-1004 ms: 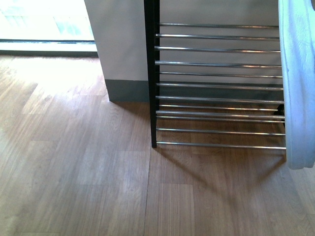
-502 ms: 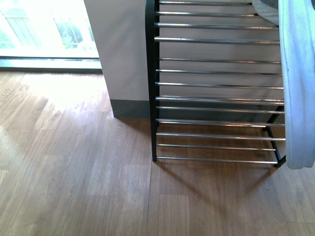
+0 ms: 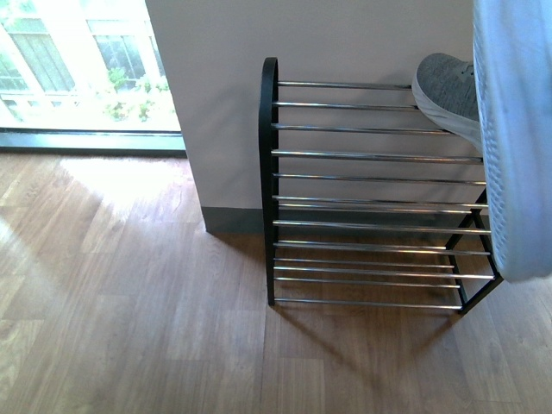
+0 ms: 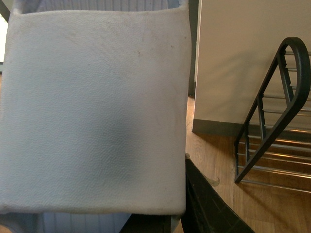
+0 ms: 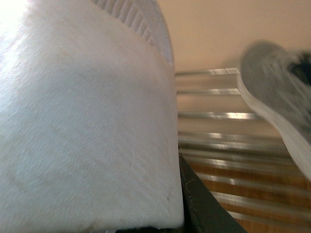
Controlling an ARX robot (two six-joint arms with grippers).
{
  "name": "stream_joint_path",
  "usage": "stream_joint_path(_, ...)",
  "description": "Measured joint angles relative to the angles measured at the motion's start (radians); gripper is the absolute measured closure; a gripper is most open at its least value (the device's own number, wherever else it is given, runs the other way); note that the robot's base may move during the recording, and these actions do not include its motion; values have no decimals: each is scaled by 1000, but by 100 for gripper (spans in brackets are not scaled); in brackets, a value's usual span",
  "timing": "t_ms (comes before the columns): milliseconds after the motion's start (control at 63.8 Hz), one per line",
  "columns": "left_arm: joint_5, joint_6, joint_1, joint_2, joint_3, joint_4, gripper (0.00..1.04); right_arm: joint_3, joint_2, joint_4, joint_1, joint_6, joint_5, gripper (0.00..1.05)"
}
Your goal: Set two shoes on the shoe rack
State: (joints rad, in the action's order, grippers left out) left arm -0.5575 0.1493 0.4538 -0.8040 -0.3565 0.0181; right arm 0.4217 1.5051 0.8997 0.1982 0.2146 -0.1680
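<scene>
Against the wall (image 3: 345,34), shoe rack (image 3: 269,172) stands on wood floor (image 3: 129,302). Grey sneaker (image 3: 448,86) sits on upper rods, right end. Right claw (image 5: 181,194) pinches pale blue sandal (image 3: 517,129) aloft beside the rack. Left claw (image 4: 187,204) pinches second sandal (image 4: 92,111) (fingers mostly hidden), apart from the rack.

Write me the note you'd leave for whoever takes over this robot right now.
Left gripper: seems shut on a sandal; jaws mostly hidden.
Right gripper: seems shut on the second sandal, raised in front of the rack's right end.
Done: a sneaker sits on the top rods, right end.
Left: neither sandal is on the rack yet; no other sneaker in view.
</scene>
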Motion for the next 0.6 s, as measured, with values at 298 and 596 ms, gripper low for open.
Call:
stream_joint_path(298,1,0,0,0,0,0,103,372,259,-284,122,-235,171,103)
stream_joint_path(596,0,0,1,0,0,0,103,743,621,-430,177,-447,389,103)
